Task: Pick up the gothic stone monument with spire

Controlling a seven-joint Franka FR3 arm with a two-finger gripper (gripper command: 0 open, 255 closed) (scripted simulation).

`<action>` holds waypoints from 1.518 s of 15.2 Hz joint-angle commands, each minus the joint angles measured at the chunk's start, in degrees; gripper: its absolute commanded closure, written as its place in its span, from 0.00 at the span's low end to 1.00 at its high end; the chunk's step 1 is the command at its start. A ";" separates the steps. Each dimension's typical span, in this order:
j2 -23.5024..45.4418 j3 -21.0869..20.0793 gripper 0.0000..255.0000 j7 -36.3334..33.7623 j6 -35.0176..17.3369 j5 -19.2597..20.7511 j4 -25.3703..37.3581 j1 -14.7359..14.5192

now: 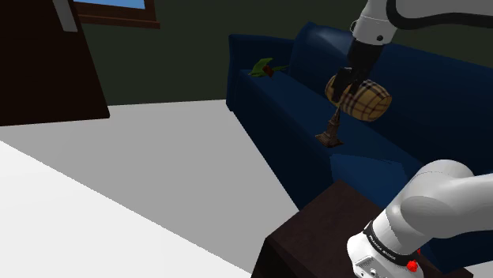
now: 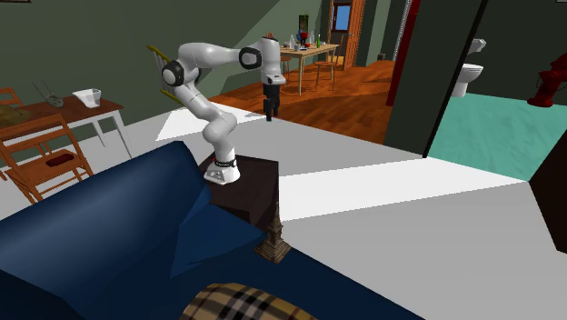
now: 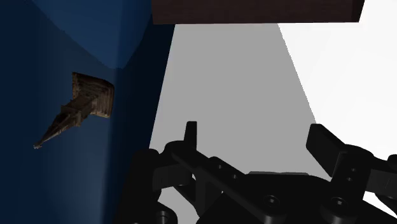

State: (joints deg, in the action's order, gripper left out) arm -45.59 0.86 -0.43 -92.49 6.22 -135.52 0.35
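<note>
One brown monument [image 3: 89,103] tapers from broad base to thin spire.

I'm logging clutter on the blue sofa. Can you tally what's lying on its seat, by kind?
Spired stone monument: 1
Plaid cushion: 1
Small green-and-red item: 1
Total: 3

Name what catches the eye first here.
A big dark blue sofa dominates, with a small brown spired monument standing upright on its seat near a plaid cushion. The white arm holds its open black claw above the floor, apart from the monument.
</note>
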 commanded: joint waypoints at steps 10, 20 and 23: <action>4.57 9.84 0.00 8.43 -14.16 6.64 -6.63 3.73; 17.81 21.71 0.00 18.09 -31.17 10.58 -6.58 6.27; 23.21 25.44 0.00 21.60 -36.13 9.99 -5.03 6.21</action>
State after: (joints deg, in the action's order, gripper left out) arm -24.67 25.00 19.94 -126.73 16.58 -141.40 6.72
